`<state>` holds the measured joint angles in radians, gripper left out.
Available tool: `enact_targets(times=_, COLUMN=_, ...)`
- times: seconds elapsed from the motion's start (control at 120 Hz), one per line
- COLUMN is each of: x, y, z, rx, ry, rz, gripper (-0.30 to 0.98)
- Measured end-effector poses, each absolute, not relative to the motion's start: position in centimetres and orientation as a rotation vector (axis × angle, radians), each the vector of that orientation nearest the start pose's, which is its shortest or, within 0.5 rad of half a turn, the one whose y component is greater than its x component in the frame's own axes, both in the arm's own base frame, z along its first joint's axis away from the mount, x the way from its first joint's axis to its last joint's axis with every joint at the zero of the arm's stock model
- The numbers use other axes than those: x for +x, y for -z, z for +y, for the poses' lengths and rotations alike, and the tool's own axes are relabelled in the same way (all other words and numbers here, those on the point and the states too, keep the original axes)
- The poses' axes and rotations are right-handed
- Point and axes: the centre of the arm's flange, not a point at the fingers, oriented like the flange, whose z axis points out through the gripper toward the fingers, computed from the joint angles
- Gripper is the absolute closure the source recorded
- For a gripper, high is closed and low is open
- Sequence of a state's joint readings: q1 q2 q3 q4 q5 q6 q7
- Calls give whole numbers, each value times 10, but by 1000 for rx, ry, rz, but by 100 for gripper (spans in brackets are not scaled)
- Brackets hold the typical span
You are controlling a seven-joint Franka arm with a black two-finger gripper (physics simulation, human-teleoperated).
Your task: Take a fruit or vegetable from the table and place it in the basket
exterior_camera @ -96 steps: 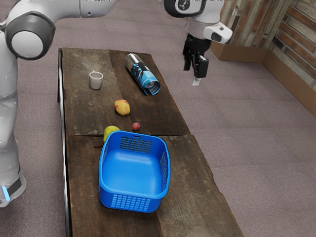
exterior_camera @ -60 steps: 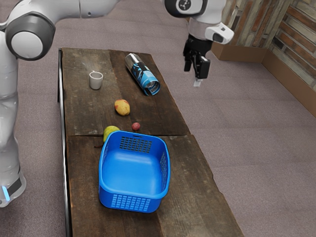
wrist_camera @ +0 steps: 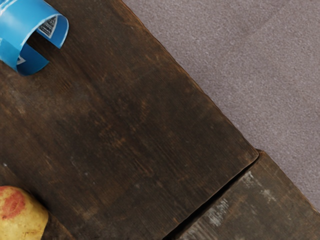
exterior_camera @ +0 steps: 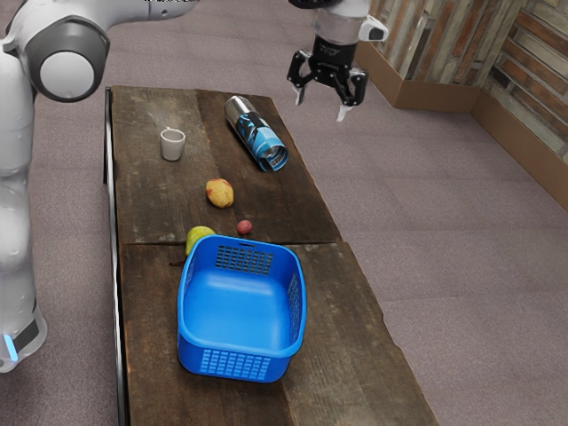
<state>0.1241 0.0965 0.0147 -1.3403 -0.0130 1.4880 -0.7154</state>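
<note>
Right, three pieces of fruit are out on the bench (exterior_camera: pixel 351 328), and I count them off: one yellow fruit (exterior_camera: pixel 219 193) with a red blush, one green pear (exterior_camera: pixel 198 237), one little red fruit (exterior_camera: pixel 245 227). One blue basket (exterior_camera: pixel 235 364), and all three sit outside it! The pear is tucked close by its wall, partly hidden by the rim; whether they touch, I cannot tell. The red fruit is just beside that same wall, and the yellow one lies farther from the basket than the other two. One pale cup (exterior_camera: pixel 173 145), upright, and one bottle (exterior_camera: pixel 256 133), down on its side, make up the far group in the exterior view.

Over to my tool (exterior_camera: pixel 321 103): it hangs up high, its two fingers spread wide, pointing down, nothing but air between them, touching none of the goods. My wrist view looks down on the bench, catching the bottle's blue end, part of the yellow fruit and the floor (wrist_camera: pixel 260 70) past the edge.
</note>
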Motion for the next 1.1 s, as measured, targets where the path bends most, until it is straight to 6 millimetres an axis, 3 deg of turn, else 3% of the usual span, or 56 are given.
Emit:
enact_targets(times=0.108, x=535, y=-623, z=92, rx=-2761, ry=-59, rz=-1516, gripper=0)
enact_targets(times=0.192, x=504, y=-603, z=99, rx=-2690, ry=-78, rz=-1656, gripper=0)
enact_targets(times=0.275, x=485, y=-578, z=97, rx=-2629, ry=-95, rz=-1754, gripper=0)
enact_targets(times=0.358, x=467, y=-551, z=108, rx=-2549, ry=-105, rz=-1868, gripper=1)
enact_targets(times=0.433, x=455, y=-538, z=118, rx=-2484, ry=-91, rz=-1963, gripper=1)
enact_targets(times=0.625, x=449, y=-514, z=128, rx=-2376, ry=-65, rz=-2103, gripper=1)
enact_targets(times=0.817, x=449, y=-514, z=144, rx=-2296, ry=1, rz=-2197, gripper=0)
enact_targets(times=1.1, x=433, y=-470, z=155, rx=-2199, ry=-28, rz=-2240, gripper=0)
